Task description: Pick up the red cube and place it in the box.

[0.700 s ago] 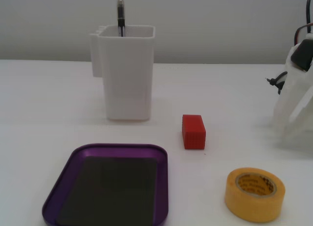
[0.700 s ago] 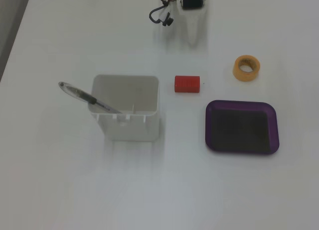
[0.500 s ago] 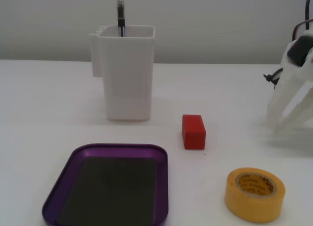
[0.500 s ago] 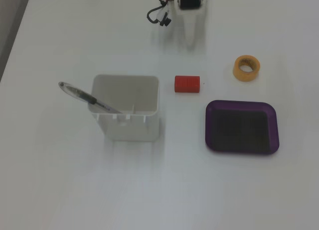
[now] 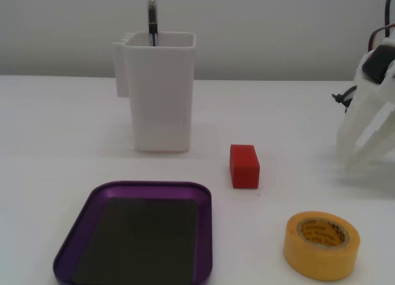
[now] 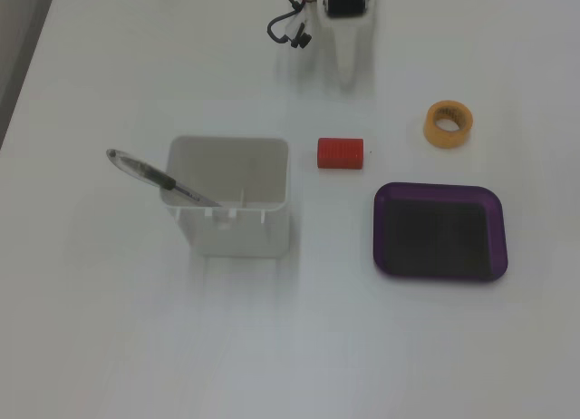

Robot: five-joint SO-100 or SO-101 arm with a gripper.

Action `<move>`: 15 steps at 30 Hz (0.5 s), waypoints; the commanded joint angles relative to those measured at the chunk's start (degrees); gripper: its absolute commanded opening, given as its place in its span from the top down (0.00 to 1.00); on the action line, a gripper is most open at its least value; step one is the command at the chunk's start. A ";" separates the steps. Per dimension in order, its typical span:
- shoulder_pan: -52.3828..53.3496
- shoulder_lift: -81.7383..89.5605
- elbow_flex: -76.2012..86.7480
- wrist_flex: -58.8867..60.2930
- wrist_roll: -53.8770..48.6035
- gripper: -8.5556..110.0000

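Nothing was done yet: the red cube sat untouched on the table, well apart from my pincer. Its fingers stood apart and empty, and the box held nothing.

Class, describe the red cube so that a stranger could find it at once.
Start at the tall white container holding a pen. In the top-down fixed view, the red cube lies right of it, above the purple box. It is the only red, ribbed block.
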 commanded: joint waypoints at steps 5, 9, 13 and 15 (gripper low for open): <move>-0.44 -8.53 -21.18 -0.18 -0.09 0.89; -0.70 -24.96 -32.52 1.67 -0.18 0.85; -0.88 -42.71 -46.41 4.66 -0.18 0.84; -2.11 -50.89 -53.79 6.59 -0.26 0.84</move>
